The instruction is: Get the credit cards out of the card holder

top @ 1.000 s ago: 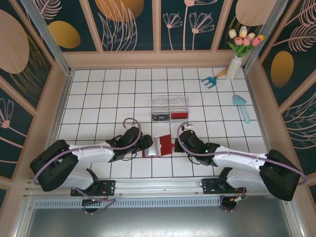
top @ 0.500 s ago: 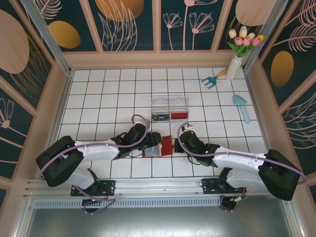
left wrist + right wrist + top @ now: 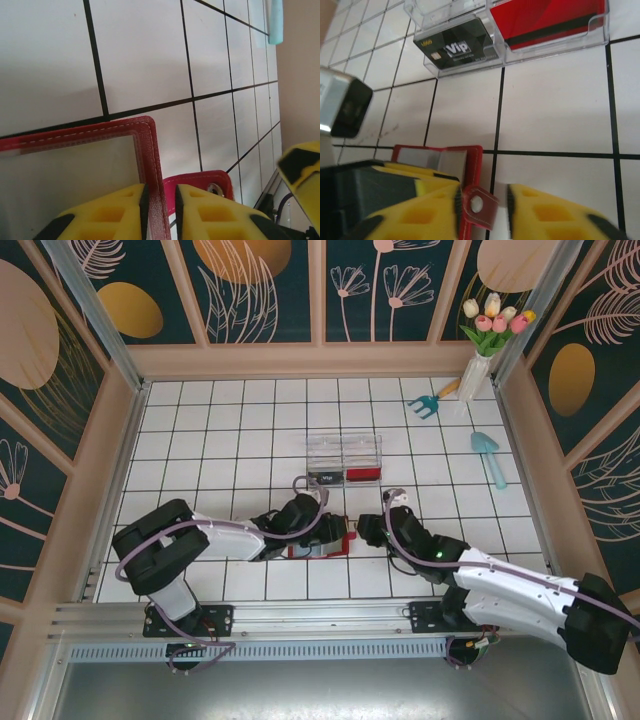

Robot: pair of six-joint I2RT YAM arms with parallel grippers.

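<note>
Left tool (image 3: 160,194) partly open at card holder (image 3: 75,135) edge, clear tray (image 3: 547,44) nearby

From above, the left gripper (image 3: 324,531) covers most of the card holder (image 3: 343,538). The right wrist view cuts the clear tray (image 3: 555,40) at its top edge, and the right gripper (image 3: 482,212) hides the holder's bottom part.

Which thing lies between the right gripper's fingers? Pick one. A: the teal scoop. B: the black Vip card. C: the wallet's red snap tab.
C: in the right wrist view the red snap tab of the card holder sits between the parted fingers of the right gripper.
</note>
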